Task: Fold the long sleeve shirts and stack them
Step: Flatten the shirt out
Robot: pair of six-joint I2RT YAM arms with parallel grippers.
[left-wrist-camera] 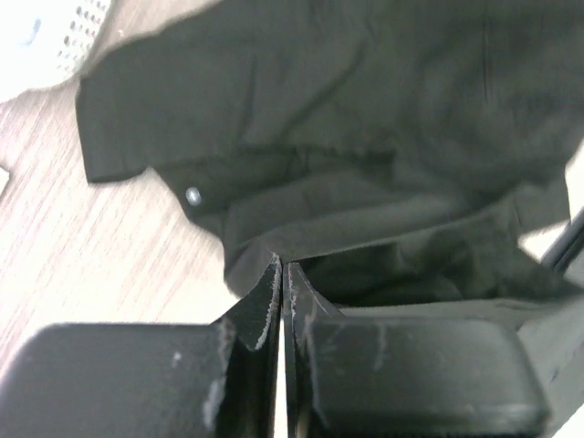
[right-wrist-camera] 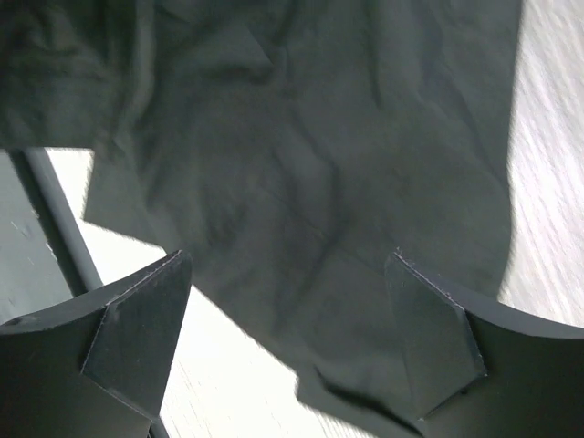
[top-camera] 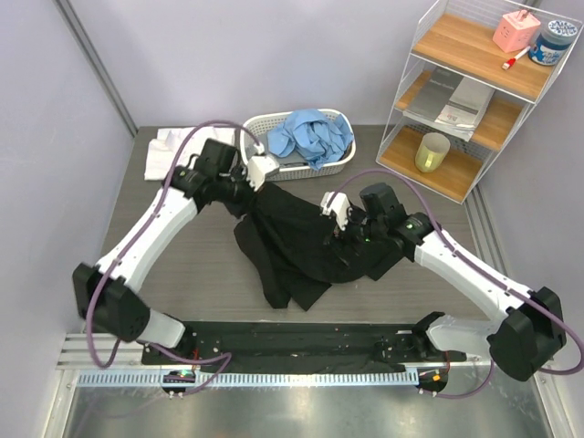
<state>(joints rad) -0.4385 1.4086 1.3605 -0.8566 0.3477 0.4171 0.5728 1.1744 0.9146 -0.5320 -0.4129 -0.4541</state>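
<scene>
1. Pinching an edge of the black shirt (top-camera: 301, 246), the left gripper (top-camera: 256, 186) has its jaws pressed together. The left wrist view shows the fingertips meeting right at a fold of the dark cloth (left-wrist-camera: 365, 137), which runs up to the gripper (left-wrist-camera: 281, 270).
2. Black shirt: crumpled at the middle of the tabletop (top-camera: 182, 265). Its far end is drawn up toward the left gripper, just in front of the white basket (top-camera: 339, 165). One small white button (left-wrist-camera: 192, 194) shows near a cloth edge.
3. Right gripper (top-camera: 336, 219): jaws spread wide, poised over the right side of the black shirt. In the right wrist view the cloth (right-wrist-camera: 319, 182) lies below and between the two fingers, and the gripper (right-wrist-camera: 287, 262) holds nothing.
4. Light blue shirt (top-camera: 310, 135): bunched inside the basket.
5. White shirt (top-camera: 169, 151): lying on the far left of the tabletop, beside the basket.
</scene>
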